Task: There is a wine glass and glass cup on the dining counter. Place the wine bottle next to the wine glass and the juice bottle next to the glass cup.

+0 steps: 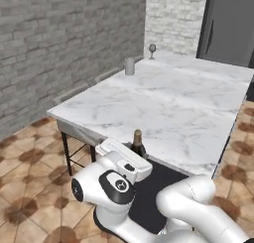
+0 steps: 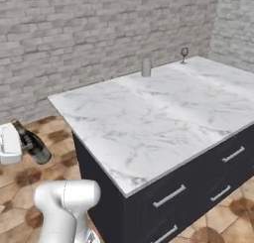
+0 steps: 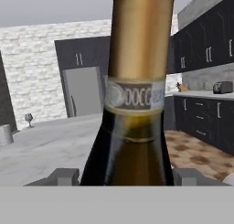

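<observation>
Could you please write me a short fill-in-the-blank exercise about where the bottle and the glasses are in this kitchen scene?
1. The gripper is closed on the ____ bottle.
2. In the right base view that bottle is held ____, not upright.
3. The wine glass stands on the ____ counter.
4. The stemless glass cup stands ____ to the robot than the wine glass.

Missing words: wine; tilted; dining; nearer

1. The arm (image 1: 193,202) is built of rounded, glossy white segments.
2. A dark band with a small pale emblem is seen at one joint (image 1: 115,185).
3. A boxy white hand (image 1: 124,160) carries a small dark inset.
</observation>
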